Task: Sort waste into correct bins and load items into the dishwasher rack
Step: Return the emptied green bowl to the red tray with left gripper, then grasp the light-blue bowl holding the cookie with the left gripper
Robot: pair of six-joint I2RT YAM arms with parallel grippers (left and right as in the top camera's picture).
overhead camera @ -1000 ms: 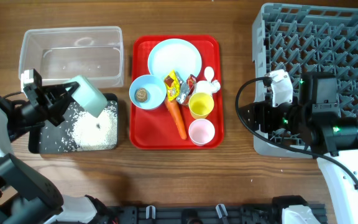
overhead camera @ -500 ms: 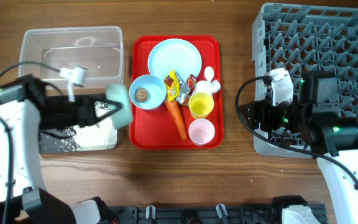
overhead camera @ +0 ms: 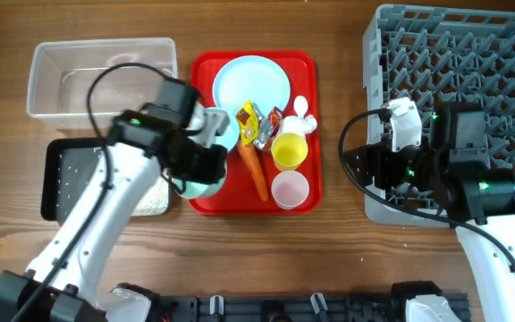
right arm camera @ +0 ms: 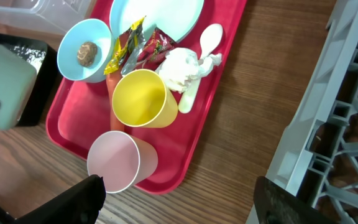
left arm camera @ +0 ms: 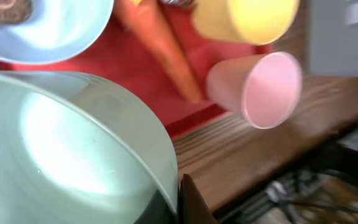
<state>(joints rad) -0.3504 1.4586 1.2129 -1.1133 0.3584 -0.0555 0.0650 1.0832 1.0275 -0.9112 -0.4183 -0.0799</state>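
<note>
Left gripper (overhead camera: 193,159): fingers pinched shut on the rim of a light blue bowl (left arm camera: 61,149). In the wrist view the bowl spreads from the fingers toward 10 o'clock. It hangs over the 8 o'clock corner of the red tray (overhead camera: 240,204).

Right gripper (right arm camera: 179,186): fingers apart, nothing between them, over the table (right arm camera: 241,124). Pink cup (right arm camera: 114,162) at its 10 o'clock, dishwasher rack (right arm camera: 347,118) at 2.

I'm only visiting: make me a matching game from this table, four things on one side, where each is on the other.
Things: 1 brown lump; 2 rice grains; 3 carrot; 4 empty bowl.
Places: A held by the left hand; B on the black tray; C inside a blue bowl; D lying directly on the red tray.
Pairs: 1-C, 2-B, 3-D, 4-A.
</note>
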